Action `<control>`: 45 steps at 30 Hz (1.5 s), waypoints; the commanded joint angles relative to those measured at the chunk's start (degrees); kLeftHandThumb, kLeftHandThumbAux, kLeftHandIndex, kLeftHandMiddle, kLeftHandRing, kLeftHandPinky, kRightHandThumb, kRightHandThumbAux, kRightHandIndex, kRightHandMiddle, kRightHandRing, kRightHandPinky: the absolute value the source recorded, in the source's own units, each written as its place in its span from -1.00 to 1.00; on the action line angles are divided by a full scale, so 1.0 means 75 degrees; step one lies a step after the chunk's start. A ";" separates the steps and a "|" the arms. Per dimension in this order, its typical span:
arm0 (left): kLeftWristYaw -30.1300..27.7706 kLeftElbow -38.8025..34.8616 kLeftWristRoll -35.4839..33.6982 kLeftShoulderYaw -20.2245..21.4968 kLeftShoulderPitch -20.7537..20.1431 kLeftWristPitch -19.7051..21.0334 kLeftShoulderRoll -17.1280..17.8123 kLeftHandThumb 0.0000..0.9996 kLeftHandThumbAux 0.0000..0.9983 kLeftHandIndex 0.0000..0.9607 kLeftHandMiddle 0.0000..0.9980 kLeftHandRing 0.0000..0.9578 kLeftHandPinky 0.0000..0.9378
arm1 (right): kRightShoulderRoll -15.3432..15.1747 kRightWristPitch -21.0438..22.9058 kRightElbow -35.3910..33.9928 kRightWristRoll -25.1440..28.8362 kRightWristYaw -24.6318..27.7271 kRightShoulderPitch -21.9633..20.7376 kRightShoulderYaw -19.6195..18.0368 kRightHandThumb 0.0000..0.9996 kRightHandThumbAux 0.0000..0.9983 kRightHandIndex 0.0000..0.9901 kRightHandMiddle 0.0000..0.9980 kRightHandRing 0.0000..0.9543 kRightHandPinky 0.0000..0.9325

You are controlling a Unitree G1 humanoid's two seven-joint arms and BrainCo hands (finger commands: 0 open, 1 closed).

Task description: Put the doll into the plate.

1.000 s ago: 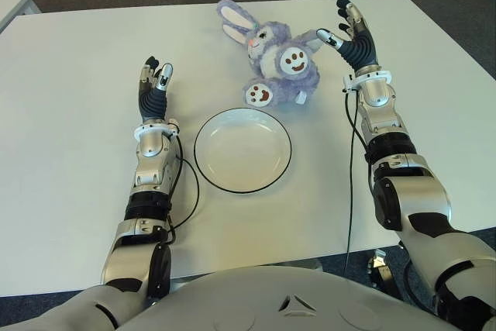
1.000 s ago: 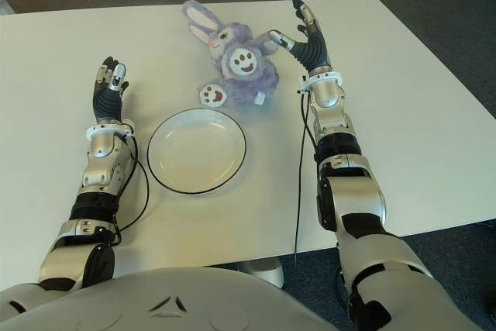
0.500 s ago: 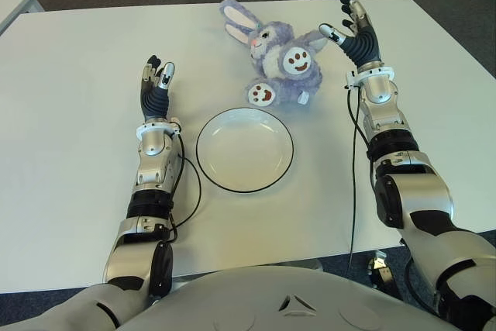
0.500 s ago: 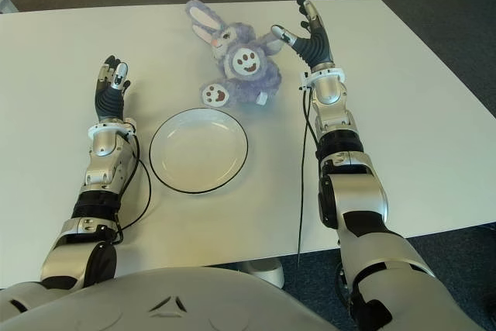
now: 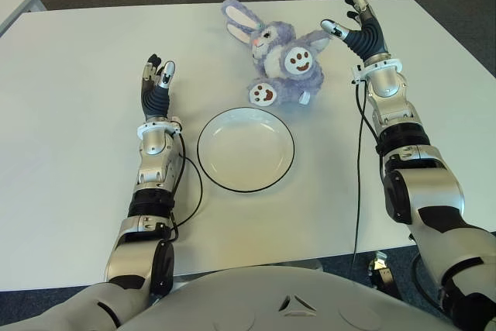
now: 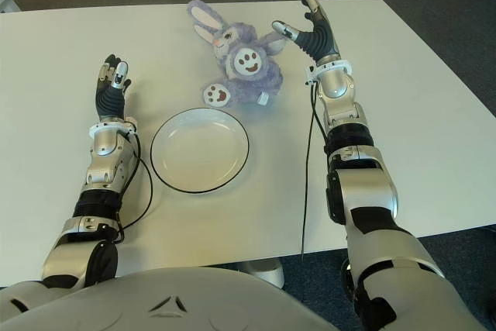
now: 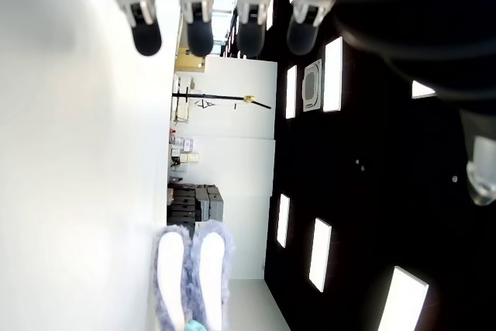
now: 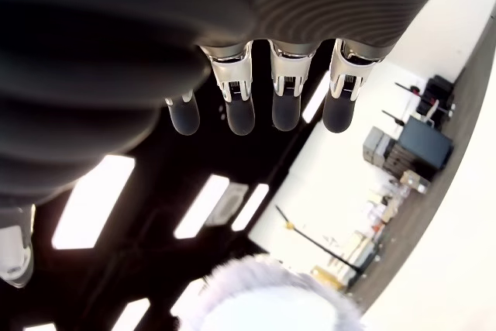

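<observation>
Now right robot hand (image 5: 358, 27) released beside doll (image 5: 277, 56); left robot hand (image 5: 155, 83) released; plate (image 5: 246, 149) bare.

Lilac doll (image 5: 280, 60) with white paw-print soles, white black-rimmed plate (image 5: 245, 149), white table (image 5: 70, 137)

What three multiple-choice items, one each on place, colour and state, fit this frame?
1. Where is the doll?
A. on the table beyond the plate
B. in the plate
C. in the left hand

2. What colour is the doll's fur?
A. green
B. purple
C. red

3. How is the right hand?
A. shut on the doll
B. open beside the doll
C. flat in the plate

Key: 1 A, the plate lies empty nearer the robot; 2 B, lilac fur shows; 3 B, fingers spread, holding nothing. The left hand shows left of the plate.
</observation>
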 commanded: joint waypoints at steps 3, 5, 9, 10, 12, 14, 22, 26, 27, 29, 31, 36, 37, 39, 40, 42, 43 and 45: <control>0.0033 0.0576 -0.0057 -0.0001 0.0655 0.0030 -0.0466 -1.00 -0.18 -1.00 -0.93 -0.99 -1.00 | -0.0113 -0.0055 0.0091 -0.0417 -0.0111 -0.0185 0.0326 -0.85 -0.12 -0.96 -0.98 -1.00 -1.00; 0.0036 0.0583 -0.0051 0.0000 0.0651 0.0028 -0.0469 -1.00 -0.18 -1.00 -0.93 -0.99 -1.00 | -0.0123 -0.0044 0.0117 -0.0486 -0.0153 -0.0215 0.0380 -0.86 -0.11 -0.95 -0.98 -1.00 -1.00; 0.0034 0.0601 -0.0038 0.0003 0.0644 0.0012 -0.0472 -1.00 -0.18 -1.00 -0.93 -0.99 -1.00 | -0.0165 -0.0096 0.0189 -0.0695 -0.0328 -0.0269 0.0511 -0.84 -0.06 -0.93 -0.96 -1.00 -1.00; 0.0034 0.0607 -0.0036 0.0004 0.0642 0.0007 -0.0473 -1.00 -0.18 -1.00 -0.92 -0.98 -1.00 | -0.0177 -0.0119 0.0209 -0.0747 -0.0382 -0.0282 0.0551 -0.84 -0.04 -0.93 -0.95 -1.00 -1.00; 0.0034 0.0615 -0.0033 0.0008 0.0639 -0.0002 -0.0475 -1.00 -0.18 -1.00 -0.92 -0.98 -1.00 | -0.0193 -0.0160 0.0245 -0.0821 -0.0468 -0.0301 0.0609 -0.83 -0.04 -0.92 -0.95 -1.00 -1.00; 0.0041 0.0626 -0.0027 0.0012 0.0636 -0.0016 -0.0477 -1.00 -0.18 -1.00 -0.92 -0.98 -1.00 | -0.0221 -0.0236 0.0286 -0.0949 -0.0606 -0.0319 0.0690 -0.83 -0.03 -0.91 -0.94 -1.00 -1.00; 0.0097 0.0599 0.0017 0.0005 0.0646 -0.0033 -0.0497 -1.00 -0.17 -1.00 -0.93 -0.99 -1.00 | -0.0281 -0.0514 0.0487 -0.1173 -0.0785 -0.0417 0.0911 -0.79 -0.08 -0.87 -0.91 -1.00 -1.00; 0.0097 0.0591 0.0029 0.0022 0.0648 -0.0030 -0.0508 -1.00 -0.17 -1.00 -0.92 -0.98 -1.00 | -0.0266 -0.0611 0.0650 -0.1284 -0.0856 -0.0499 0.1034 -0.78 -0.09 -0.86 -0.91 -1.00 -1.00; 0.0091 0.0591 0.0027 0.0025 0.0648 -0.0031 -0.0510 -1.00 -0.17 -1.00 -0.92 -0.98 -1.00 | -0.0270 -0.0625 0.0682 -0.1317 -0.0884 -0.0515 0.1064 -0.78 -0.09 -0.86 -0.91 -1.00 -1.00; 0.0074 0.0591 0.0020 0.0030 0.0650 -0.0037 -0.0511 -1.00 -0.17 -1.00 -0.92 -0.98 -1.00 | -0.0274 -0.0639 0.0761 -0.1383 -0.0929 -0.0557 0.1132 -0.78 -0.08 -0.86 -0.92 -1.00 -1.00; 0.0054 0.0591 0.0011 0.0035 0.0652 -0.0046 -0.0511 -1.00 -0.18 -1.00 -0.92 -0.97 -1.00 | -0.0276 -0.0643 0.0853 -0.1442 -0.0963 -0.0607 0.1205 -0.80 -0.07 -0.86 -0.93 -1.00 -1.00; 0.0033 0.0586 0.0001 0.0042 0.0656 -0.0060 -0.0514 -1.00 -0.17 -1.00 -0.92 -0.98 -1.00 | -0.0310 -0.0636 0.0997 -0.1610 -0.1076 -0.0693 0.1355 -0.86 -0.05 -0.87 -0.96 -1.00 -1.00; 0.0031 0.0583 0.0000 0.0043 0.0657 -0.0057 -0.0514 -1.00 -0.17 -1.00 -0.92 -0.98 -1.00 | -0.0322 -0.0624 0.1014 -0.1665 -0.1120 -0.0708 0.1397 -0.86 -0.04 -0.87 -0.97 -1.00 -1.00; 0.0031 0.0575 -0.0005 0.0045 0.0656 -0.0039 -0.0514 -1.00 -0.17 -1.00 -0.93 -0.99 -1.00 | -0.0344 -0.0585 0.1033 -0.1784 -0.1217 -0.0730 0.1487 -0.87 -0.02 -0.88 -0.97 -1.00 -0.98; 0.0031 0.0573 -0.0006 0.0046 0.0656 -0.0034 -0.0515 -1.00 -0.17 -1.00 -0.93 -0.99 -1.00 | -0.0349 -0.0578 0.1045 -0.1816 -0.1249 -0.0739 0.1512 -0.87 -0.01 -0.88 -0.97 -1.00 -0.98; 0.0029 0.0571 -0.0007 0.0048 0.0656 -0.0030 -0.0515 -1.00 -0.17 -1.00 -0.93 -0.99 -1.00 | -0.0351 -0.0563 0.1067 -0.1876 -0.1311 -0.0753 0.1556 -0.86 0.00 -0.88 -0.98 -1.00 -0.97; 0.0029 0.0569 -0.0004 0.0047 0.0657 -0.0030 -0.0514 -1.00 -0.17 -1.00 -0.93 -0.99 -1.00 | -0.0352 -0.0539 0.1072 -0.1930 -0.1358 -0.0758 0.1593 -0.85 0.02 -0.89 -0.98 -1.00 -0.96; 0.0029 0.0567 0.0002 0.0046 0.0659 -0.0033 -0.0513 -1.00 -0.17 -1.00 -0.94 -0.99 -1.00 | -0.0354 -0.0509 0.1082 -0.2002 -0.1425 -0.0766 0.1649 -0.84 0.03 -0.89 -0.98 -1.00 -0.96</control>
